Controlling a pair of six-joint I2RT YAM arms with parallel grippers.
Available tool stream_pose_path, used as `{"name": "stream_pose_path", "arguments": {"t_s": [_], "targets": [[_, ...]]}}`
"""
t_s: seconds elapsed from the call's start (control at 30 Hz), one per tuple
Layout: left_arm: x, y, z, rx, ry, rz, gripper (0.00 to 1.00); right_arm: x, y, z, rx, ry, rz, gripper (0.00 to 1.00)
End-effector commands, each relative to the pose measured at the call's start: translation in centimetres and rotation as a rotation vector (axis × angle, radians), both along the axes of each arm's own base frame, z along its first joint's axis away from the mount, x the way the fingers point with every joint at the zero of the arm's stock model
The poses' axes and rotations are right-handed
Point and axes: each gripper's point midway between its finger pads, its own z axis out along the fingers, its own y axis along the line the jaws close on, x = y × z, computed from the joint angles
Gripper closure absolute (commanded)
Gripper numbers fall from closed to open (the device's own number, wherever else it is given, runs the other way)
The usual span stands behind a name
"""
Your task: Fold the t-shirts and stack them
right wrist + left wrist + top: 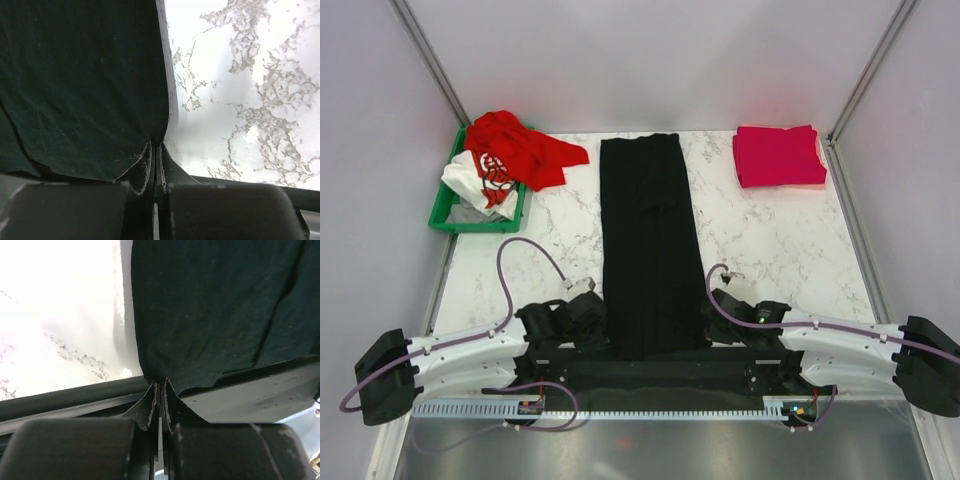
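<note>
Marble tabletop (770, 250) — left gripper (160, 387) and right gripper (155, 147) are pinching near corners of the black t-shirt (648, 240); crimson-pink t-shirt (778, 156) is lying folded, upper right; red t-shirt (525, 152) and white t-shirt (478, 185) are waiting, crumpled.

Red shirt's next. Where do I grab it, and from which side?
I'd grip the red t-shirt by the flap lying outside the green bin, on the table to its right. Come from above there: it lies clear of the white t-shirt.

I see the long shirt (645, 240) running down mid-frame, the folded shirt (778, 155) at upper right, and a shirt heap (505, 160) in the bin (442, 210) at upper left.
</note>
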Motion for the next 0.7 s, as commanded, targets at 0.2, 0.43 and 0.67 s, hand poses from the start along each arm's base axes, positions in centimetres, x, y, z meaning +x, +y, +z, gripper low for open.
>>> {"name": "stream_pose_path", "arguments": {"t_s": [0.2,0.43,0.67], "targets": [[5.8,-3.1,9.1,-0.046,-0.23,0.029,0.98,5.3,0.8,9.3,-0.073,-0.199,-0.038,1.0],[14.7,-3.3,15.1,-0.05,-0.333,0.054,0.98,14.5,0.5,14.5,-0.183,-0.302,-0.072,1.0],[24.1,-1.8,16.5,-0.022,-0.344,0.106,0.98,24.4,0.4,17.5,-0.198,-0.348,-0.105,1.0]]}}
